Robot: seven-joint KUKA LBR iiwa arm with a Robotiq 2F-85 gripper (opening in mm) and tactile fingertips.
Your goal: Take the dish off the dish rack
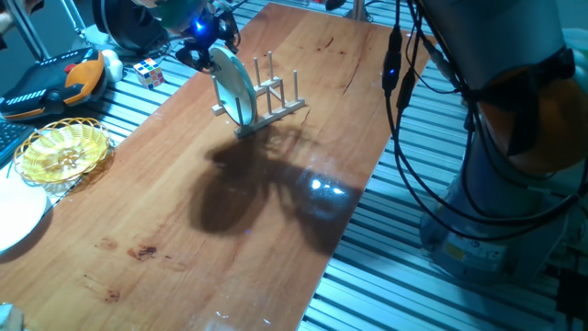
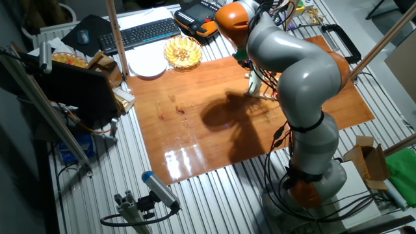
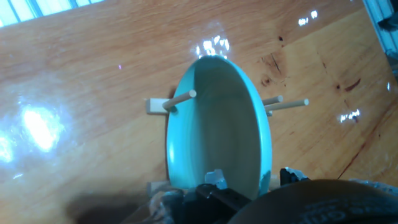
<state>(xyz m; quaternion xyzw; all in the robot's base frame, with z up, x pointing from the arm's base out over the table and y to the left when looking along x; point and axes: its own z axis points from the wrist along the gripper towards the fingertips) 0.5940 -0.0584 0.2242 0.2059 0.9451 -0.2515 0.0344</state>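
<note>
The dish (image 1: pixel 235 88) is a light turquoise plate standing on edge between the pegs of the small wooden dish rack (image 1: pixel 276 99) at the far end of the table. My gripper (image 1: pixel 208 51) is at the dish's upper rim. In the hand view the dish (image 3: pixel 217 124) fills the middle, with rack pegs (image 3: pixel 179 98) on both sides. My gripper (image 3: pixel 252 178) is open, one finger over the dish's hollow face and the other behind its back. A thin gap shows between the rim and the rear finger. In the other fixed view my arm hides part of the dish, and only part of the dish rack (image 2: pixel 255 90) shows.
A yellow woven basket (image 1: pixel 62 150) and a white plate (image 1: pixel 16 213) sit at the table's left edge, with a puzzle cube (image 1: pixel 150 72) behind them. A keyboard (image 2: pixel 140 32) lies beyond the table. Black cables (image 1: pixel 404 101) hang along the right edge near the robot base.
</note>
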